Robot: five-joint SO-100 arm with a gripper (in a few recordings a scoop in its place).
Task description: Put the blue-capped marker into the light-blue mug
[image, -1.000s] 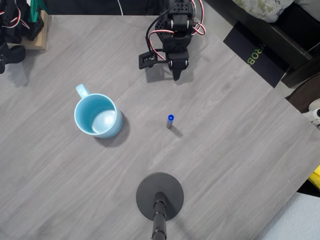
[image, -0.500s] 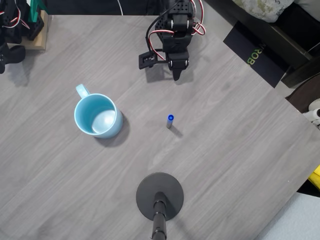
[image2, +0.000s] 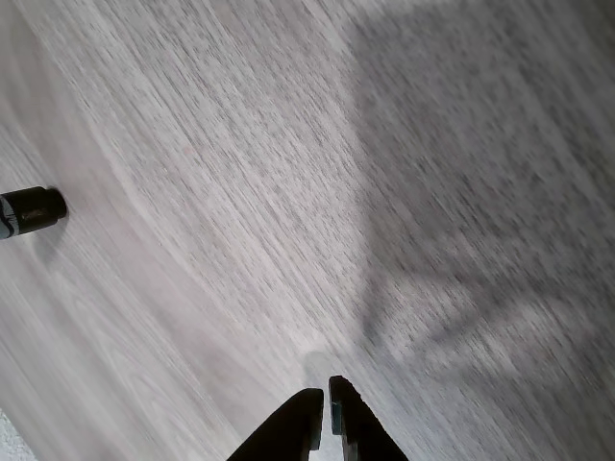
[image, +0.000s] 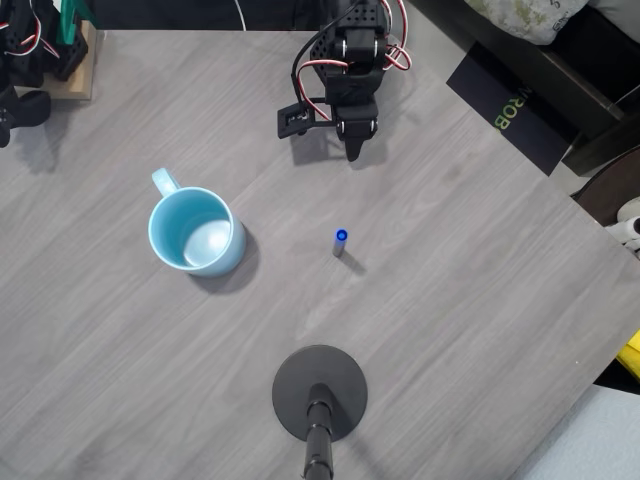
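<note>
A: What does the overhead view give us?
B: A grey wood-grain tabletop (image: 450, 300). The claw (image: 354, 150) sits near its far edge, tips pointing down the picture and pressed together. Below the claw and well apart from it, the blue-capped marker (image: 340, 240) stands upright on the bare surface, its cap a small blue dot. The light-blue mug (image: 193, 231) stands down and to the left of the claw, further off than the marker, open side up, handle toward the upper left.
A: And around the surface?
B: A round black stand base (image: 320, 393) near the lower edge, beyond the marker from the claw. Past the right side, a dark box (image: 510, 108) and dark furniture.
A: The wrist view?
B: The two dark fingertips (image2: 298, 427) meet with a bare sliver between them, holding nothing, over shadowed wood grain. A black cylinder end (image2: 31, 211) shows far to the left of the claw; I can't tell what it is.
</note>
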